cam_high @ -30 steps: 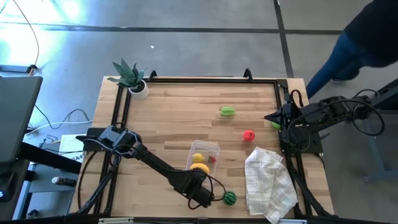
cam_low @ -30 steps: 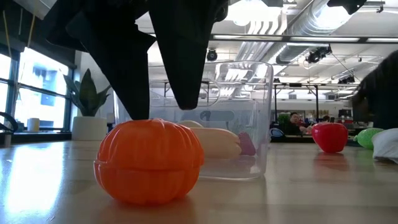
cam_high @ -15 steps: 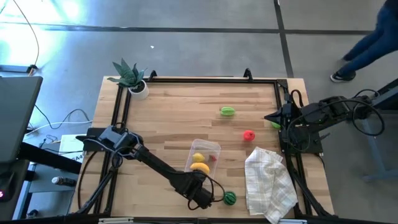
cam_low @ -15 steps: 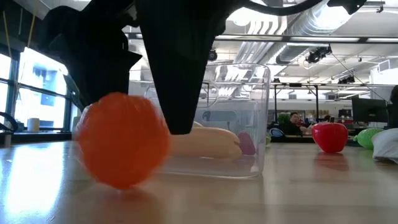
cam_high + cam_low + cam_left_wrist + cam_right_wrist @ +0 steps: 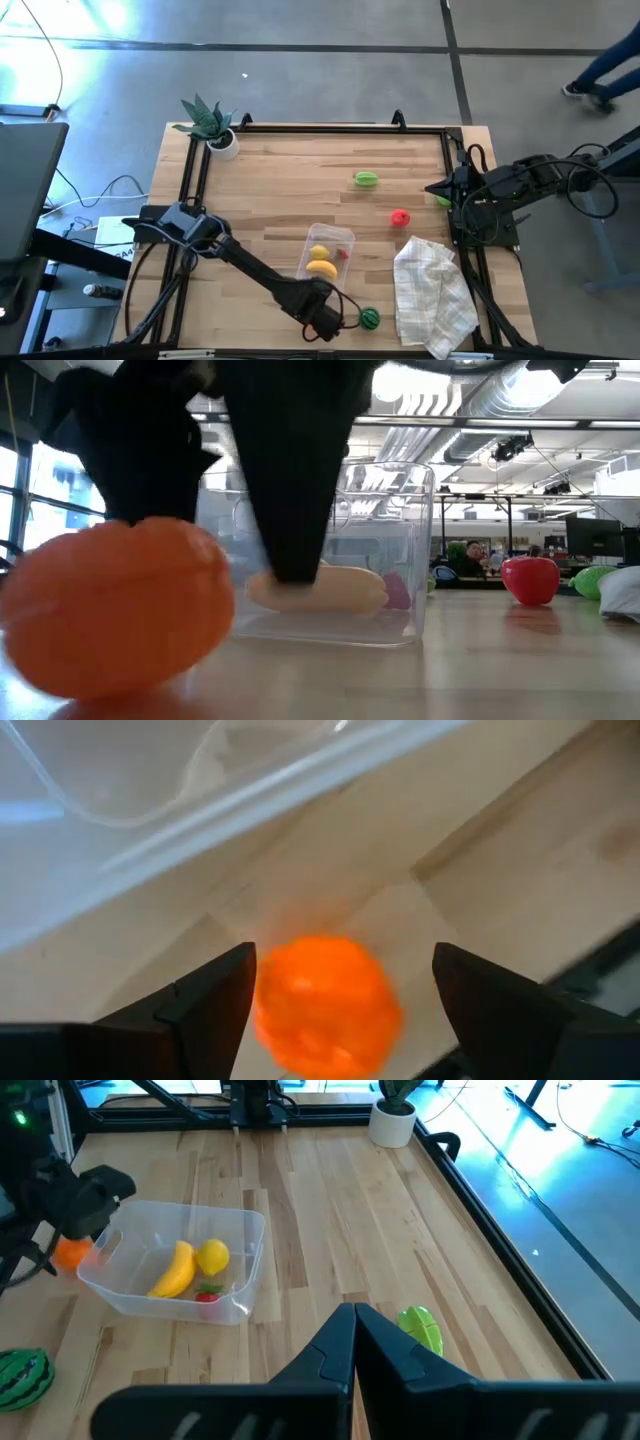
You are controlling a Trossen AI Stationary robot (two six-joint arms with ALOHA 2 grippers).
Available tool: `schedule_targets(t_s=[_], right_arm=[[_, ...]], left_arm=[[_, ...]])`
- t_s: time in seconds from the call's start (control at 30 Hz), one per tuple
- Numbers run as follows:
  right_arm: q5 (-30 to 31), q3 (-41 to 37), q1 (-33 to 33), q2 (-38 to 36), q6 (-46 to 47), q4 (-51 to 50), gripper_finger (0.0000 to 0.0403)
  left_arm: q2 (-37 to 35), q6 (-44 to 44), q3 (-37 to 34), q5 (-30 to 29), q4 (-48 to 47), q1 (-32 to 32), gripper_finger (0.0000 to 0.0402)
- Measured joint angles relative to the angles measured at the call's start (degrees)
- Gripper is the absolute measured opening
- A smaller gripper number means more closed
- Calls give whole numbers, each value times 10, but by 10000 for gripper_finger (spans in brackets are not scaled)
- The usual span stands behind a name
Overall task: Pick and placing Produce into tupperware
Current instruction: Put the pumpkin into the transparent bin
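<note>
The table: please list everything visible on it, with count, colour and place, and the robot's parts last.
tupperware: 1, clear, front centre of the table.
banana: 1, yellow, inside the tupperware.
lemon: 1, yellow, inside the tupperware.
small red piece: 1, red, inside the tupperware.
orange: 1, orange, on the wood outside the tupperware, between the open fingers.
watermelon: 1, striped green, front edge.
green fruit: 2, one centre back, one at the right edge by the right end effector.
red fruit: 1, right of centre.
cloth: 1, white checked, front right.
potted plant: 1, green, back left corner.
left end effector: open, over the orange.
right end effector: shut, right edge.
</note>
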Motion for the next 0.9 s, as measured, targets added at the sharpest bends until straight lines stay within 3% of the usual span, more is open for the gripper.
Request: schedule_targets(t_s=[0.9], right_arm=[[0, 0, 0, 0, 0, 0, 0]], left_arm=[[6, -3, -7, 62, -12, -22, 291]])
